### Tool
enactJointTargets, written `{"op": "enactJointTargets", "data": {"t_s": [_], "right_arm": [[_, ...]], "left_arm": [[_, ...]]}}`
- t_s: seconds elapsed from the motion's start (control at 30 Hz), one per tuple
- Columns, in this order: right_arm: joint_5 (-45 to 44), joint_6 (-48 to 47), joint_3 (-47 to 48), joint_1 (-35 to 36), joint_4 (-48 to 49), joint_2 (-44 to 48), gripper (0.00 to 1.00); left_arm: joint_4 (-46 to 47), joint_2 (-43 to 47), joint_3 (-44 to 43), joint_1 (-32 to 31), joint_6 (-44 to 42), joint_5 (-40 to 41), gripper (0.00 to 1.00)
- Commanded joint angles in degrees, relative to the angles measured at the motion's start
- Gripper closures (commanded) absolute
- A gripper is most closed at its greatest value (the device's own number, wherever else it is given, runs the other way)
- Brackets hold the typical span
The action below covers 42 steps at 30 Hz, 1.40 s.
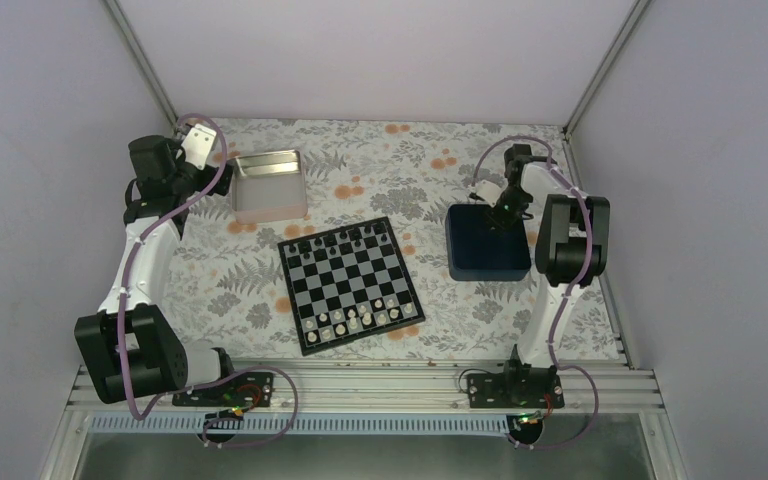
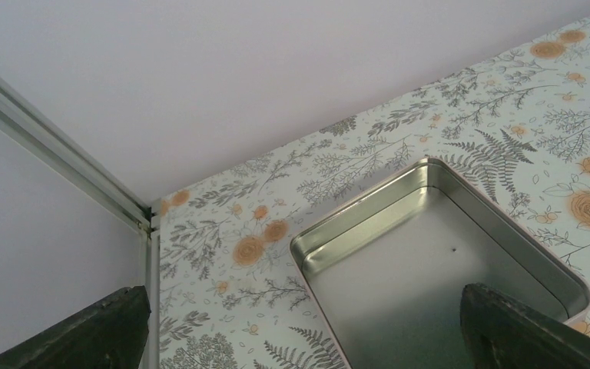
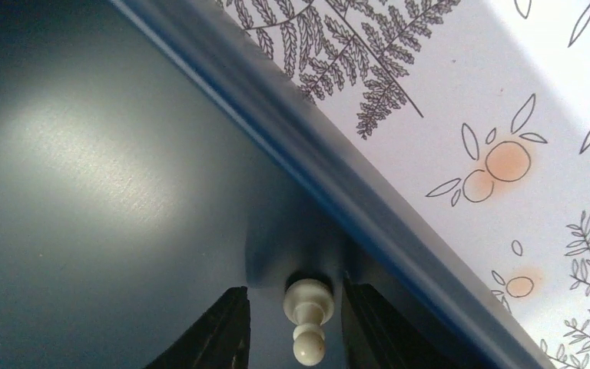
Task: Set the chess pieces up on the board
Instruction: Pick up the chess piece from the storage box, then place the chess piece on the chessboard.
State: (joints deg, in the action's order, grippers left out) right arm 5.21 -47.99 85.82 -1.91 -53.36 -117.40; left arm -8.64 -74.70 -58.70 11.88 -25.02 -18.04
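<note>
Right hand [image 3: 293, 292] is down inside the dark blue rectangular tray [image 3: 84, 192], fingers [image 3: 215, 338] part-spread and straddling a small cream plastic pawn [image 3: 308, 304]. A gap shows on both sides of the pawn, so it isn't pinched yet. Pawn sits between the fingers, hard up against the tray wall just past the fingertips. Can't tell if it stands or lies tipped.

Step in hand, my read: picking the next cream piece out of the tray. Next move calls for closing squarely on the pawn and lifting clear of the wall. Then carry it out to the hand's left, onto the square black-and-silver-grey chessboard [image 1: 295, 298]. Wall runs close past one finger, so a nudge or slip there is the risk.

Top view only: cream pieces [image 1: 355, 318] sit along the board's near rows and black pieces [image 1: 335, 240] line its far edge. Which square is open for the pawn is too small to tell. Right wrist view only: the pawn itself and the finger gaps. From above, the arm hides both.

Left hand [image 2: 307, 327] hangs spread wide, holding nothing, over a silver metal tin [image 2: 430, 269] on the floral-print counter [image 2: 223, 223], well apart from the board. The tin's inside shows in both the left wrist view and the top view.
</note>
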Motion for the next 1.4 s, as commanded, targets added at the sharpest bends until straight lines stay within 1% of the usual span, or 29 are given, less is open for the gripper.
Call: {"op": "enactJointTargets", "data": {"t_s": [0.0,0.13,0.2,0.33,0.47,0.57,0.7,0.87,0.9,0.97,1.1,1.37], "right_arm": [[0.0,0.4,0.2,0.4,1.1,-0.5,0.71],[-1.0,0.6,-0.1,0.4,0.8,-0.5,0.85],[-1.2,0.6,-0.4,0.5,0.4,0.3,0.89],[-2.1,0.9,-1.1,1.6,-1.3,3.5,0.93],[-3.4,1.9,-2.3,5.1,-3.7,8.4,0.94],[-4.3,3.2,-1.8,9.7,-6.4,11.9,0.94],[-4.7,5.5,0.9,17.7,-10.6,15.3,0.94],[-4.2,8.4,3.0,29.0,-14.2,16.6,0.94],[-3.9,8.8,2.8,30.1,-14.5,16.6,0.93],[-3.3,9.7,1.6,34.1,-14.5,16.6,0.94],[-1.7,10.9,-3.0,39.8,-12.3,17.1,0.94],[1.0,12.9,-10.5,44.5,-8.8,17.4,0.93]], "left_arm": [[1.4,0.5,0.4,0.4,-0.1,-0.2,0.00],[1.2,0.6,0.3,0.4,-0.1,-0.3,0.00],[1.2,0.7,0.3,0.4,0.0,-0.3,0.00],[1.1,0.8,0.2,0.4,0.1,-0.5,0.00],[1.1,1.0,0.2,0.4,0.2,-0.7,0.00],[1.1,1.1,0.1,0.4,0.2,-0.7,0.00],[1.1,1.2,0.1,0.4,0.2,-0.6,0.00],[1.1,1.4,-0.1,0.4,0.2,-0.6,0.00],[1.1,1.4,-0.1,0.4,0.2,-0.6,0.00],[1.1,1.5,-0.1,0.4,0.3,-0.6,0.00],[1.1,1.1,-0.2,0.4,0.2,-0.7,0.00],[1.3,0.8,-0.3,0.4,0.5,-0.2,0.00]]}}
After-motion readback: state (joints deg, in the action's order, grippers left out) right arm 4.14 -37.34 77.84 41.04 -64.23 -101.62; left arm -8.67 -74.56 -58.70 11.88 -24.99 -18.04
